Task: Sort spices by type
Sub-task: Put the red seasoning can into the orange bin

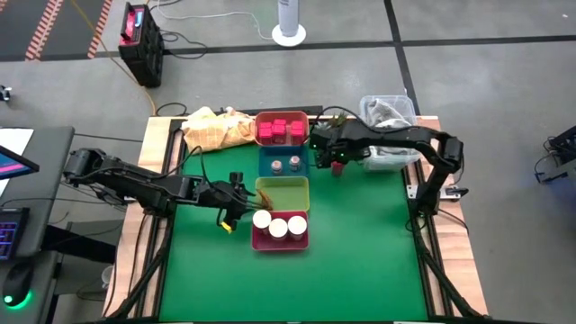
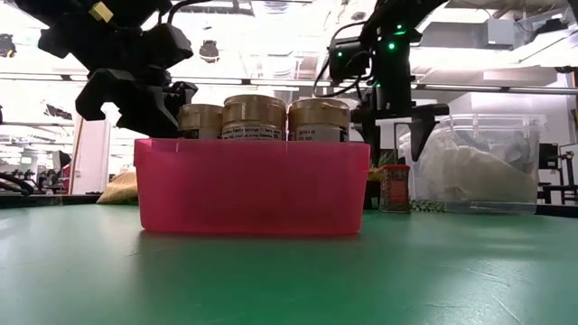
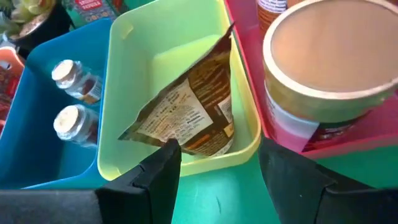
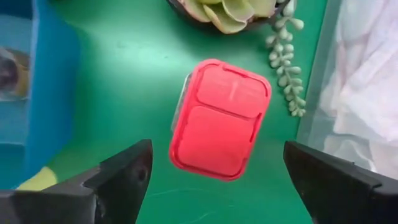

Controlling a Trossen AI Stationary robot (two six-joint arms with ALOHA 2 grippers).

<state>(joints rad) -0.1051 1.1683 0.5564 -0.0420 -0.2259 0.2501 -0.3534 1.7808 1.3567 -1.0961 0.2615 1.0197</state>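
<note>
Right pincer (image 4: 211, 180) wide open, empty, hovering over red-lidded spice box (image 4: 219, 118) standing on desk (image 1: 360, 261) right of centre, just beside blue tray (image 1: 284, 163). Left pincer (image 3: 217, 180) open, empty, at left edge of yellow-green tray (image 3: 124, 74) w/ brown packet (image 3: 193, 112). Three tan-lidded jars (image 1: 279, 227) in pink tray (image 1: 281, 243), mid-desk.

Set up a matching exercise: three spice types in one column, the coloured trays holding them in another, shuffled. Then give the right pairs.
Things:
1. round jars with pale tan lids
2. small grey-topped shakers
3. flat brown-orange printed packet

Places:
A. blue tray
B. yellow-green tray
C. magenta tray nearest the table's front

Pairs: 1-C, 2-A, 3-B.
</note>
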